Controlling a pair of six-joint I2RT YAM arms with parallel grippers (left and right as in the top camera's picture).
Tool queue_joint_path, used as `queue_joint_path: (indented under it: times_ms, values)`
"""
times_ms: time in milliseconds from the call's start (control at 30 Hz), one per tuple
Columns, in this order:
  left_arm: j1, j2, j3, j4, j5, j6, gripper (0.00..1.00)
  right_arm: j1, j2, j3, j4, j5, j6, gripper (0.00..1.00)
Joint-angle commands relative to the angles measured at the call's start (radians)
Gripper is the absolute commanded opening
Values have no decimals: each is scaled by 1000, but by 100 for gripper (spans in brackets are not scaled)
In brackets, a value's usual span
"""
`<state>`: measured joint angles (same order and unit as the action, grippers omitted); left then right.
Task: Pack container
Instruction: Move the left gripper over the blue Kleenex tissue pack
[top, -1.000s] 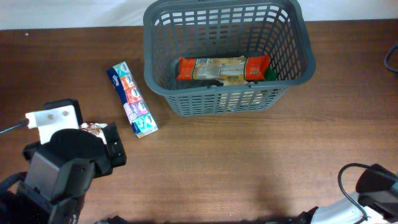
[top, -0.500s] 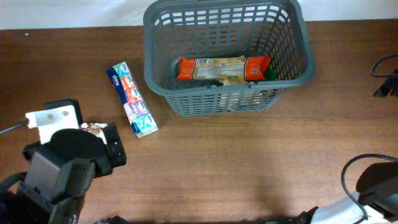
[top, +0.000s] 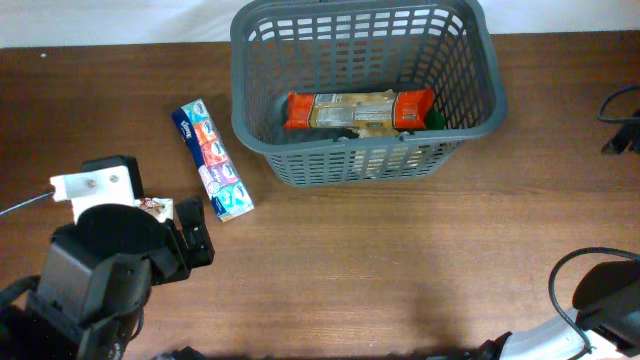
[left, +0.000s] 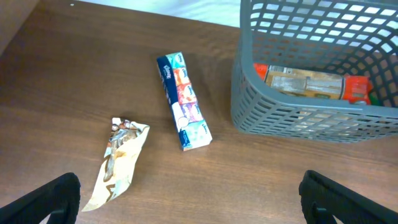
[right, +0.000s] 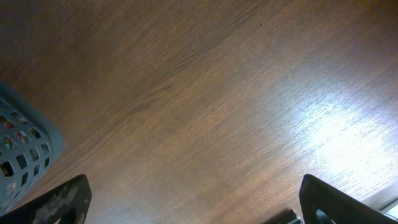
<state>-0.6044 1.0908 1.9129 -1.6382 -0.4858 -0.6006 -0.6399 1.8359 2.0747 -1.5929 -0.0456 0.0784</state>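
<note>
The container (top: 330, 165) sits upper middle of the overhead view, and we judge the tissue pack, upper middle of the left wrist view, is next. Our left gripper (left: 193, 202), wide and empty, should centre on it, straddle its narrow width and go low. Our right gripper (right: 193, 199) is wide too, over the desk (right: 217, 93).

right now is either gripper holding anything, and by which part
Nothing is held. The left gripper hangs open above the brown wooden table near the crumpled beige snack wrapper; the right gripper hangs open over bare wood.
</note>
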Motion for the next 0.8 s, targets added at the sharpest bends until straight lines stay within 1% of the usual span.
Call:
queue_joint_path:
  times_ms: [0, 100, 167, 200, 233, 300, 400, 567, 633, 700, 733, 767]
  values:
    - [3, 6, 0, 6, -29, 14, 100, -2, 1, -5, 1, 13, 8, 99]
    - [3, 15, 0, 3, -41, 14, 100, -2, 1, -5, 1, 13, 8, 99]
    - [3, 27, 0, -9, -22, 15, 100, -2, 1, -5, 1, 13, 8, 99]
    - [3, 31, 0, -18, -39, 14, 100, -2, 1, -5, 1, 13, 8, 99]
    - [3, 38, 0, -29, -66, 13, 100, -2, 1, -5, 1, 13, 8, 99]
    - [4, 61, -6, -49, -177, -15, 99, -2, 1, -5, 1, 13, 8, 99]
    - [21, 100, -13, -49, -307, -122, 99, -2, 1, -5, 1, 13, 8, 99]
    - [115, 182, -13, -49, -381, -275, 99, -2, 1, -5, 1, 13, 8, 99]
    - [172, 216, -13, -44, -380, -332, 100, -2, 1, -5, 1, 13, 8, 99]
    - [243, 251, -13, -35, -332, -357, 100, -2, 1, -5, 1, 13, 8, 99]
    - [277, 266, -13, -23, -282, -343, 100, -2, 1, -5, 1, 13, 8, 99]
    - [311, 278, -13, -7, -214, -296, 100, -2, 1, -5, 1, 13, 8, 99]
